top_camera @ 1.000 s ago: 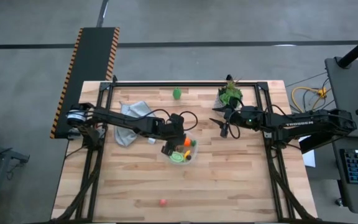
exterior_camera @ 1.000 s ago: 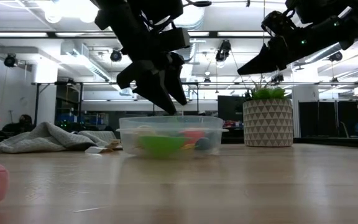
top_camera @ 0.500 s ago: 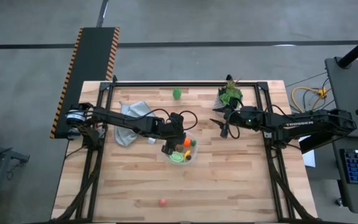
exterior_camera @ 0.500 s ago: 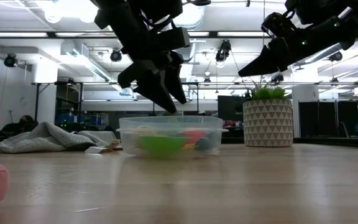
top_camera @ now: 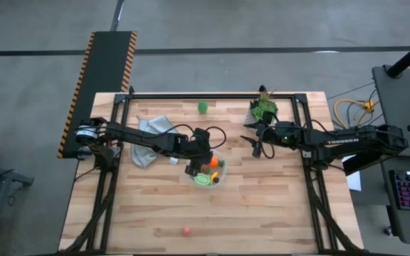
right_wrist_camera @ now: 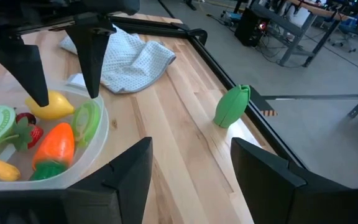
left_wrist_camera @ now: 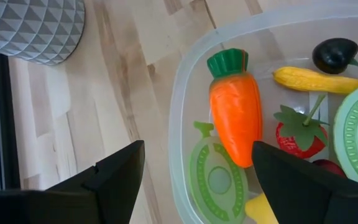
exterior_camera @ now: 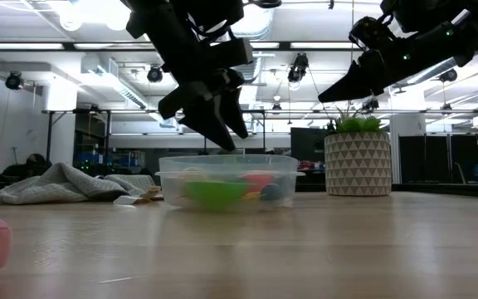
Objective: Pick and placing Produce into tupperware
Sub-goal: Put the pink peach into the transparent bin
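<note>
Nothing much has shifted over the last second: both arms sit almost exactly where they were, and the produce hasn't budged.

Left gripper [top_camera: 193,166] hangs just over the far-left rim of the tupperware [top_camera: 221,179], fingers spread wide and holding nothing. Its wrist camera looks straight down on an orange carrot [left_wrist_camera: 234,116], a green slice [left_wrist_camera: 212,178], a yellow piece [left_wrist_camera: 319,79], a strawberry [left_wrist_camera: 301,132] and a dark fruit [left_wrist_camera: 334,55], all already lying inside the container.

Right gripper [top_camera: 257,146] hovers well above the table between the tupperware and the potted plant [top_camera: 264,107], also open and empty.

2 pieces are still outside: a green one [top_camera: 202,107] near the far edge by the black frame rail, and a pink one [top_camera: 186,231] near the front edge, both well apart from the container.

What could go wrong, I reckon: the left fingertips are so close to the rim that a sideways pull could clip it and drag or tip the light tub, spilling what's in there. And the green piece sits right beside the rail, so a fingertip might hit the frame on the way down.
</note>
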You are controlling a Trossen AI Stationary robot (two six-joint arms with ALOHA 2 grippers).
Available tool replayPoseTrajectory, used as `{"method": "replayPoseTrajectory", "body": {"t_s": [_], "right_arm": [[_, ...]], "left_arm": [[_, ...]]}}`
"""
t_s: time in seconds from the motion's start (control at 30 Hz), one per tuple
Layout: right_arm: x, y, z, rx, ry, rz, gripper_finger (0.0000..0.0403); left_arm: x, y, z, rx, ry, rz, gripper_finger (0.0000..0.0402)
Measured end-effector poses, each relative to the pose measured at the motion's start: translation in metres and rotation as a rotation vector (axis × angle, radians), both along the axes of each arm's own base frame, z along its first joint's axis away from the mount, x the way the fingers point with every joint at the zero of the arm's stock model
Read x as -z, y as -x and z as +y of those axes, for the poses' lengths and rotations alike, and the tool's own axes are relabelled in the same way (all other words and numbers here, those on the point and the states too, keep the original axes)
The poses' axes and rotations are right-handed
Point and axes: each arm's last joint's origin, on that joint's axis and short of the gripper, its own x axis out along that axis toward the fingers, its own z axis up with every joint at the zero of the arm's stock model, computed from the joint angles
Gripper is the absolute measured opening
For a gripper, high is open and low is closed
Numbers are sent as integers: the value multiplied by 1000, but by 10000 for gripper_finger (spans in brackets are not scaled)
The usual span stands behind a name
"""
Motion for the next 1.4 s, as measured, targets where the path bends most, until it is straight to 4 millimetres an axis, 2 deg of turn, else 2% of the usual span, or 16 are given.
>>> {"method": "replayPoseTrajectory", "body": {"t_s": [0.33, 0.47, 0.7, 1.13, 1.4], "right_arm": [[0, 0, 0, 0, 0, 0, 210], [0, 0, 0, 0, 0, 1, 210], [0, 0, 0, 0, 0, 2, 210], [4, 1, 0, 10, -32, 16, 210], [3, 1, 0, 2, -11, 23, 210]], "left_arm": [[1, 2, -4, 8, 0, 18, 280], [-5, 2, -11, -25, -81, 4, 280], [-19, 1, -34, -2, -138, -2, 280], [-22, 8, -70, -21, -112, -45, 280], [-23, 19, -107, -51, -119, -105, 280]]}}
